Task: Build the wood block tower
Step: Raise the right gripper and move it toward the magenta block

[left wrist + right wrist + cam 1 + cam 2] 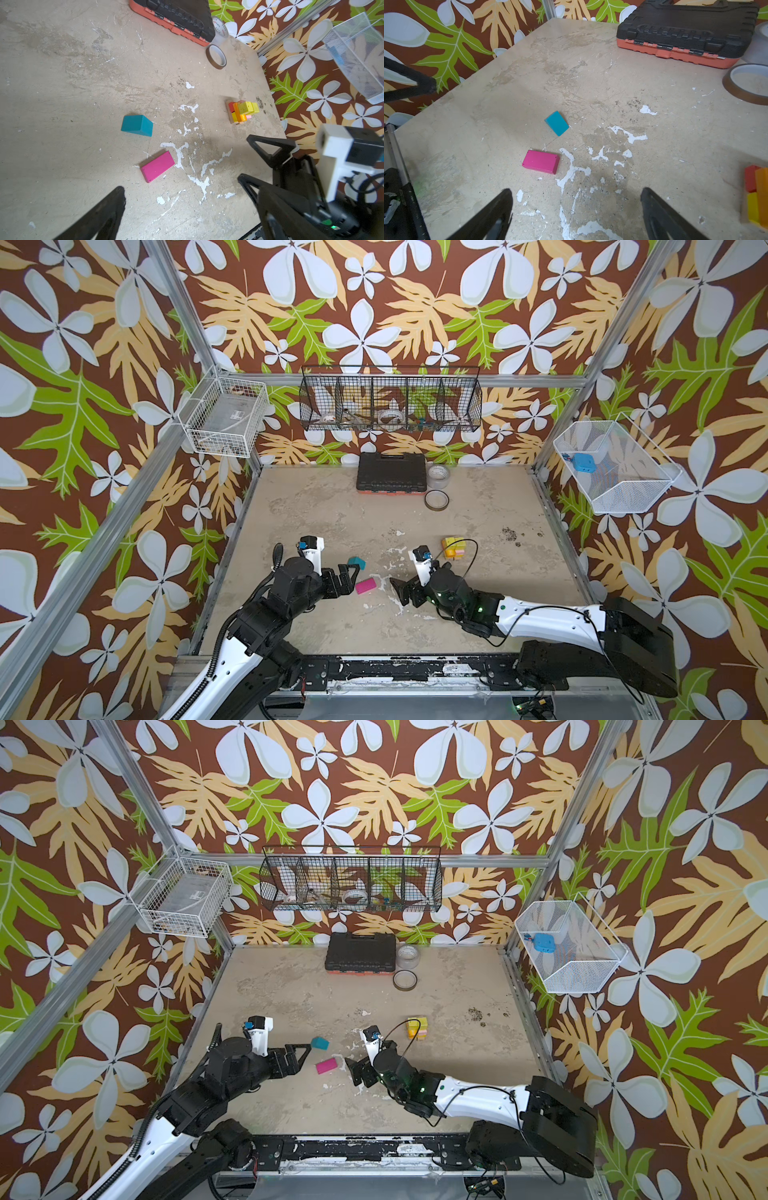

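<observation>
Both stand wide open and empty: left gripper (353,580) and right gripper (397,591) flank the magenta block (365,585), flat, long axis running between them (slightly skewed). Teal roof block (356,562) sits just behind, the half-built tower (453,547) near the right arm, on a scuffed table (332,510) with floral walls (124,364).

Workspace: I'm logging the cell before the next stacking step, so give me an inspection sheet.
Surface: table worn, with white chipped patches.
Job's things: teal block and magenta block lie loose and apart; partial tower stands farther right.
Clutter: black case, clear tape roll and brown tape ring at the back.
Grippers: left gripper and right gripper open, empty.
Cables: black cable loops off the right wrist.
Surroundings: black wire basket, white basket and mesh basket on floral walls.
</observation>
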`<state>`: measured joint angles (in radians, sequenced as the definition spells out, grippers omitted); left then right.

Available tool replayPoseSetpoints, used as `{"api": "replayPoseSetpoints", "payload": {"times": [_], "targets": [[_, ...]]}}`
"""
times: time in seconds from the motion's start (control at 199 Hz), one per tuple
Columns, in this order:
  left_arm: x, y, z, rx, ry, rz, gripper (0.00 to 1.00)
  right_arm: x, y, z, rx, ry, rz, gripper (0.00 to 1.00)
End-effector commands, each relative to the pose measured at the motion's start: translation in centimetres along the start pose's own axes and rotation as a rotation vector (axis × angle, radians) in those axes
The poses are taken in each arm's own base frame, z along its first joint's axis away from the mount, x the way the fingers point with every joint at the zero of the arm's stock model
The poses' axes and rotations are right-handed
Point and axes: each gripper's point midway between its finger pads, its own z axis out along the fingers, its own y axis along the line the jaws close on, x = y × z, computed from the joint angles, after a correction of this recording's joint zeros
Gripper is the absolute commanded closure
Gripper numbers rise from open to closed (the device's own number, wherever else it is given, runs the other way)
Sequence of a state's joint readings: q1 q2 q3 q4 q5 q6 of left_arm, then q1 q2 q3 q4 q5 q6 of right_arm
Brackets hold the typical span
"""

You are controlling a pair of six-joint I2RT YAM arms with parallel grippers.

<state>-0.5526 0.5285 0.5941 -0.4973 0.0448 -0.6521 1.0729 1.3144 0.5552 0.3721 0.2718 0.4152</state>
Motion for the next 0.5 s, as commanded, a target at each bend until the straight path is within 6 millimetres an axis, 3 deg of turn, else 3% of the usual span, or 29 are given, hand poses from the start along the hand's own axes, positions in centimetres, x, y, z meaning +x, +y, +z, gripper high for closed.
{"api": "replayPoseSetpoints", "payload": {"times": [0.0,0.312,0.498], "targets": [[-1.1,0.0,-0.7,0.0,-0.062,0.001,0.0,-0.2,0.1,1.0,0.035,-0.009,0.004,0.03],[-1.2,0.0,-1.1,0.003,-0.076,-0.002,0.0,2.5,3.2,4.9,0.07,0.102,-0.088,0.02],[-1.1,-0.1,-1.0,0.01,-0.066,0.0,0.0,3.9,4.1,7.4,0.08,0.161,-0.106,0.02]]}}
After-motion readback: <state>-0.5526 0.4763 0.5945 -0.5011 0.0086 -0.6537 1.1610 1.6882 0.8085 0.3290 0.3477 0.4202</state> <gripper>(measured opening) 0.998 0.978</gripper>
